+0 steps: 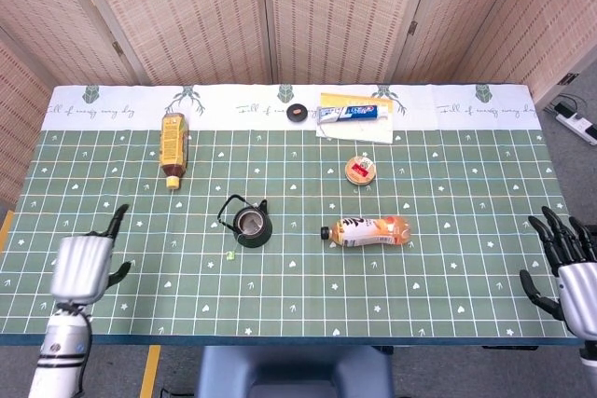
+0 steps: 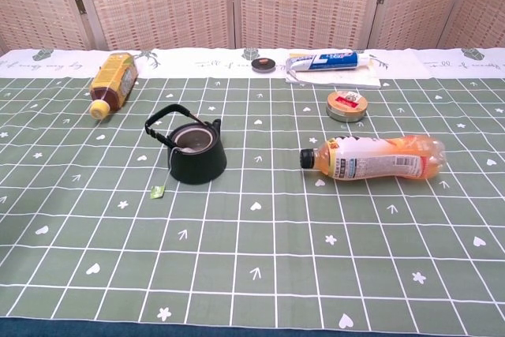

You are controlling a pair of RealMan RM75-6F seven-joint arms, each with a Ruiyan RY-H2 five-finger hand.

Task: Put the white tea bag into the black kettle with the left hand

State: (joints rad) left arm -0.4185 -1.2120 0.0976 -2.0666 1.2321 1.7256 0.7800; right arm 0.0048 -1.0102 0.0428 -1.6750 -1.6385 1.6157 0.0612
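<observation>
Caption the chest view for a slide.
Black kettle upright on the green gridded tablecloth, small green tag lying beside it, orange drink bottle on its side; no hands visible.

black kettle (image 2: 198, 163), green white-gridded tablecloth (image 2: 260, 274), orange bottle (image 2: 379, 157)

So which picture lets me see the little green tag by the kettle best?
The chest view: the green tag lies close up on the cloth, its string leading to the black kettle. In the head view it is only a tiny speck.

Bright, even overhead light, soft short shadows, sharp focus, slight wide-angle bowing at edges.
</observation>
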